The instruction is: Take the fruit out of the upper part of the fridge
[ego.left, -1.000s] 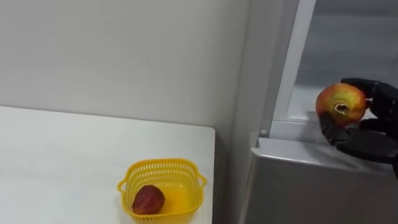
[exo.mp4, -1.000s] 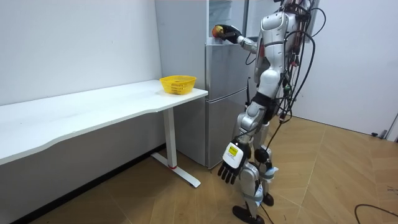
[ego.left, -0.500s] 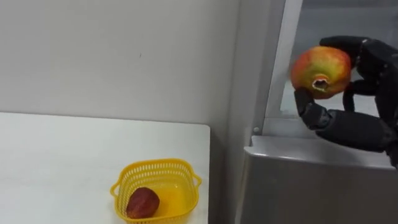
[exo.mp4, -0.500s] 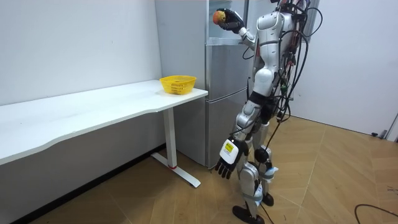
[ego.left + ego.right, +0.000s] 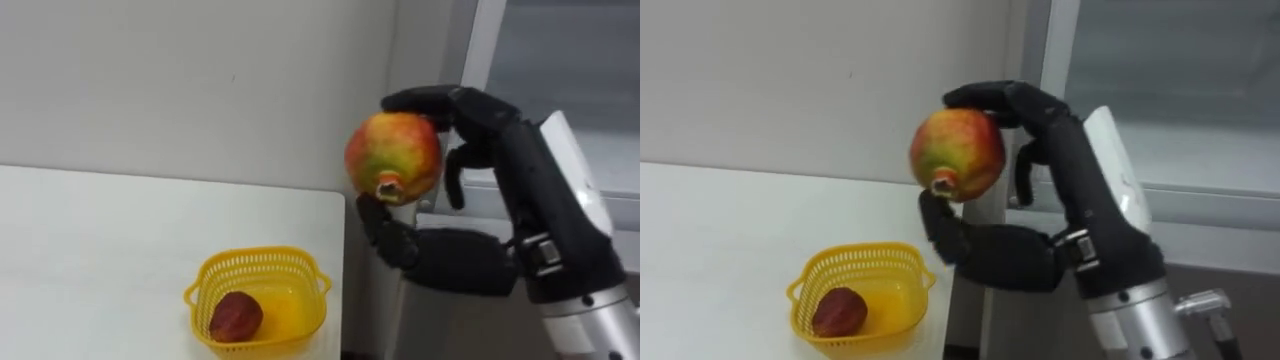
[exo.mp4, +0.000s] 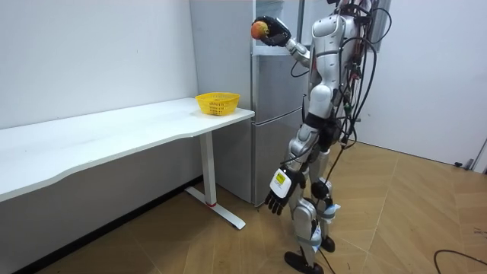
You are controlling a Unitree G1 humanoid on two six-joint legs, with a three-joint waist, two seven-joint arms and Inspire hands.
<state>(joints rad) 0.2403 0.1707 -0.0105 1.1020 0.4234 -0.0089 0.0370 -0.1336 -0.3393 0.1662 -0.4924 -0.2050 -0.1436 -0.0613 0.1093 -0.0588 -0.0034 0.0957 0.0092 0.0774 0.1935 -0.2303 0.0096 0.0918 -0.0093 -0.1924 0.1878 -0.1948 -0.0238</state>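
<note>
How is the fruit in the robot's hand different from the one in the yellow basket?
The held fruit is red with yellow-green patches; the basket fruit is dark red. The held fruit is gripped up high by the right hand; the basket fruit lies in the yellow basket. Both are roundish.

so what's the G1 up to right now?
It stands at the fridge, next to the white table. Its right hand is curled round a red-and-yellow pomegranate, held up in the air near the table's end. On the table a yellow basket holds one dark red fruit. The left hand hangs open at its side.
</note>
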